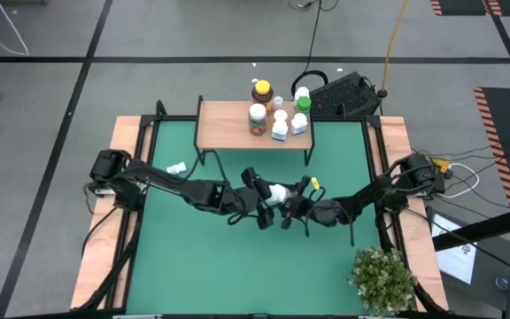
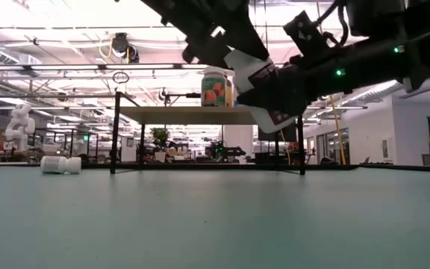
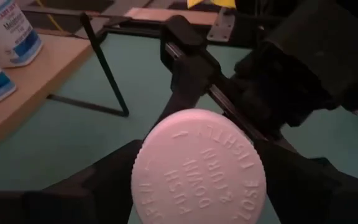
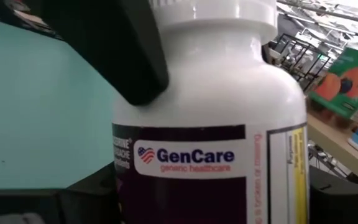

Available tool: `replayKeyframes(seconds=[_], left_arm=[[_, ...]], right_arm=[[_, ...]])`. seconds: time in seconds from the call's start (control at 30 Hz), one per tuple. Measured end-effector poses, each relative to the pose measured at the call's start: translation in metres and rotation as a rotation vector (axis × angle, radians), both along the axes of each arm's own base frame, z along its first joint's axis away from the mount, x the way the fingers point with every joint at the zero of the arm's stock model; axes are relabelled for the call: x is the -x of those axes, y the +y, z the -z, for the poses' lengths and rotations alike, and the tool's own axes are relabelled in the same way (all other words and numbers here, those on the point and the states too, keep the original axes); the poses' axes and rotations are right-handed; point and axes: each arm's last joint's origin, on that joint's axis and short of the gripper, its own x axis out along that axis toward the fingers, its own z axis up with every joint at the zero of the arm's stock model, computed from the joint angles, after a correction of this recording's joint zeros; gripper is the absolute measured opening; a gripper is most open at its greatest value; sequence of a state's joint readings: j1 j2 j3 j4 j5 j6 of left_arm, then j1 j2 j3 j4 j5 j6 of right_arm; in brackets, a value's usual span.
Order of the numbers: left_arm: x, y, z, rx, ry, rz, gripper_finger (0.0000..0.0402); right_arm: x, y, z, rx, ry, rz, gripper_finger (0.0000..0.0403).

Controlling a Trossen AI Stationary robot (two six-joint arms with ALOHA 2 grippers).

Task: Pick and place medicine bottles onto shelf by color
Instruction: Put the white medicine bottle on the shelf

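High view shows the left gripper and right gripper meeting mid-table, the right one pinching one white plastic pill bottle with a white cap, held above the green mat. Behind it stands the low light-wood shelf on black legs, holding more bottles.

- A white plastic pill bottle with a white push-down cap and dark GenCare label is off the green table top, tilted, over its middle.
- A small white capped bottle lies on its side near the table's left edge.
- The low light-wood shelf on thin black legs stands at the far edge, carrying upright bottles at its right half; an amber yellow-capped bottle and a green-capped white bottle stand along its far edge.
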State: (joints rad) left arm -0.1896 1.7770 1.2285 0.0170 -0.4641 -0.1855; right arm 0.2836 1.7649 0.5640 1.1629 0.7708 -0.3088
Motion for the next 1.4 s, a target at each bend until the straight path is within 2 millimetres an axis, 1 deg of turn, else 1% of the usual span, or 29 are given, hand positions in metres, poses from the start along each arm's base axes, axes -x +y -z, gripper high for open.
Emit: replayKeyframes(seconds=[0.17,0.3,0.37,0.5,0.67,0.73,0.83,0.93,1.0,1.1,1.2,1.3,1.4], left_arm=[[-0.007,-0.001,0.007,-0.01,-0.031,-0.014,0.0279],[-0.008,-0.001,0.005,0.003,-0.046,-0.005,0.0252],[-0.007,-0.001,0.003,0.004,-0.051,0.0,0.0249],[-0.006,-0.003,0.001,0.003,-0.049,0.012,0.0267],[0.007,-0.008,-0.009,0.031,-0.006,0.029,0.0304],[0.014,-0.009,-0.013,0.036,0.03,0.039,0.0315],[0.022,-0.013,-0.019,0.036,0.05,0.058,0.0323],[0.022,-0.016,-0.029,0.012,-0.013,0.043,0.0325],[0.021,-0.019,-0.027,-0.019,-0.022,0.023,0.0325],[0.012,-0.022,-0.019,-0.039,-0.064,0.01,0.0326],[0.004,-0.024,-0.011,-0.062,-0.098,-0.026,0.0326],[-0.003,-0.025,0.0,-0.09,-0.098,-0.056,0.0326],[-0.005,-0.026,0.0,-0.094,-0.127,-0.068,0.0326]], right_arm=[[0.005,-0.001,0.003,-0.015,-0.006,0.006,0.0243],[0.007,-0.001,0.0,-0.023,-0.046,-0.013,0.0243],[0.008,-0.002,-0.001,-0.02,-0.063,-0.017,0.0243],[0.011,-0.002,-0.003,-0.008,-0.086,-0.018,0.0244],[0.011,0.0,-0.006,0.011,-0.097,-0.038,0.0244],[0.012,0.001,-0.011,0.005,-0.145,-0.022,0.0244],[0.013,0.003,-0.019,0.008,-0.202,-0.022,0.0244],[0.014,0.006,-0.02,0.018,-0.216,-0.046,0.0244],[0.014,0.006,-0.021,0.016,-0.222,-0.044,0.0244],[0.014,0.006,-0.018,-0.002,-0.212,-0.047,0.0244],[0.014,0.006,-0.019,-0.015,-0.231,-0.063,0.0244],[0.014,0.006,-0.017,-0.004,-0.207,-0.083,0.0244],[0.014,0.007,-0.017,-0.005,-0.207,-0.083,0.0244]])
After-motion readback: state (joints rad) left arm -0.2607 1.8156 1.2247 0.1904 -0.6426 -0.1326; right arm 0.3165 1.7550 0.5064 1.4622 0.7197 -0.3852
